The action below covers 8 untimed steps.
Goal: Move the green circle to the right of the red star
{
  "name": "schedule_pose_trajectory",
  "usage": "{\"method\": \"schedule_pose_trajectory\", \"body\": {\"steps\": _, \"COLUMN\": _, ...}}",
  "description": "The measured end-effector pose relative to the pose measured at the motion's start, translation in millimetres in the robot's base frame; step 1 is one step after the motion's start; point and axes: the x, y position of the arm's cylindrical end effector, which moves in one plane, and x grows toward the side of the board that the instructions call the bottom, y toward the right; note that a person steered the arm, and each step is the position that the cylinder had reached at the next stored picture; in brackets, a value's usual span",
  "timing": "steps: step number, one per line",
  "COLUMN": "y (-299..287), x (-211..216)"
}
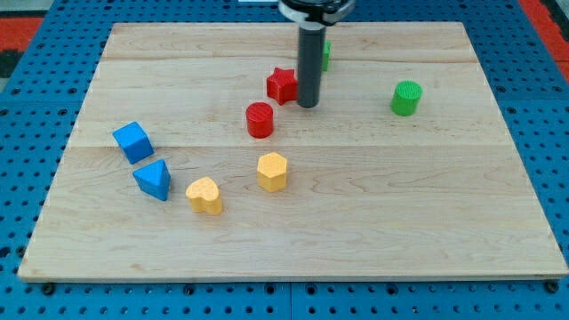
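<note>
Your end effector is a bare rod that grasps nothing; my tip (308,105) rests just right of the red star (282,84). The green circle (406,97) stands on the bench (427,222) well apart, to the view's right of my tip.

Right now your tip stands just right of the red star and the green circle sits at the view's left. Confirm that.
Not quite. The camera view shows the green circle at the view's right. My tip does stand just right of the red star.
</note>
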Motion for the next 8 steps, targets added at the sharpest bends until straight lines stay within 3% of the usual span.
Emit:
{"method": "schedule_pose_trajectory", "body": {"steps": 1, "y": -49.1, "x": 0.0}}
{"method": "schedule_pose_trajectory", "body": {"steps": 2, "y": -51.4, "x": -2.6}}
{"method": "schedule_pose_trajectory", "body": {"steps": 4, "y": 103.3, "x": 20.4}}
{"method": "schedule_pose_trajectory", "body": {"steps": 5, "y": 153.6, "x": 38.7}}
{"method": "schedule_pose_trajectory", "body": {"steps": 8, "y": 179.6, "x": -14.1}}
